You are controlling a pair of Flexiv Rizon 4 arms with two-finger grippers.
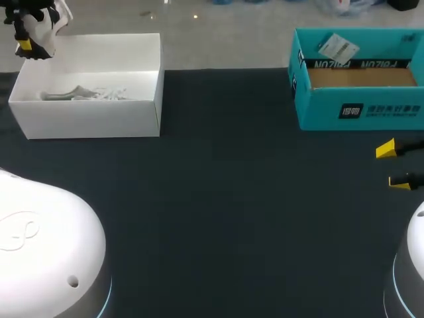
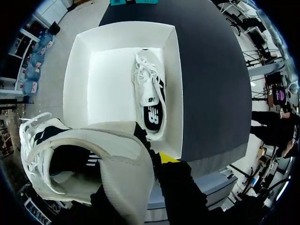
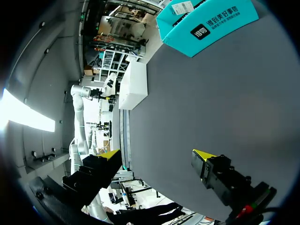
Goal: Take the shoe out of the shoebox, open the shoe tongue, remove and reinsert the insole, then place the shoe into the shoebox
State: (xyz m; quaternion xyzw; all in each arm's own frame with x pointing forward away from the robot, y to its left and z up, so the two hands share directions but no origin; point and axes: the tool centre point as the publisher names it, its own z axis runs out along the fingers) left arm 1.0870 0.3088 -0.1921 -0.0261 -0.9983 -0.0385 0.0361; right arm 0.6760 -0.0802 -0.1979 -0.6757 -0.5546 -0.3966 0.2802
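My left gripper (image 1: 26,41) hangs over the far left corner of the white shoebox (image 1: 86,122), shut on the heel of a white shoe (image 1: 56,14) held above the box. In the left wrist view this shoe (image 2: 70,164) with its black lining fills the space beside my gripper (image 2: 157,161); only one yellow tip shows. Below it, a second white shoe (image 2: 151,101) lies inside the shoebox (image 2: 79,61) along one wall, also seen as (image 1: 86,94). My right gripper (image 1: 394,165) is open and empty over the table's right edge (image 3: 157,154).
An open teal box (image 1: 358,109) (image 3: 206,23) with a brown floor and a white card (image 1: 338,46) stands at the back right, ahead of my right gripper. Dark tabletop (image 1: 225,199) lies between the two boxes. My arms' white bases sit at the near corners.
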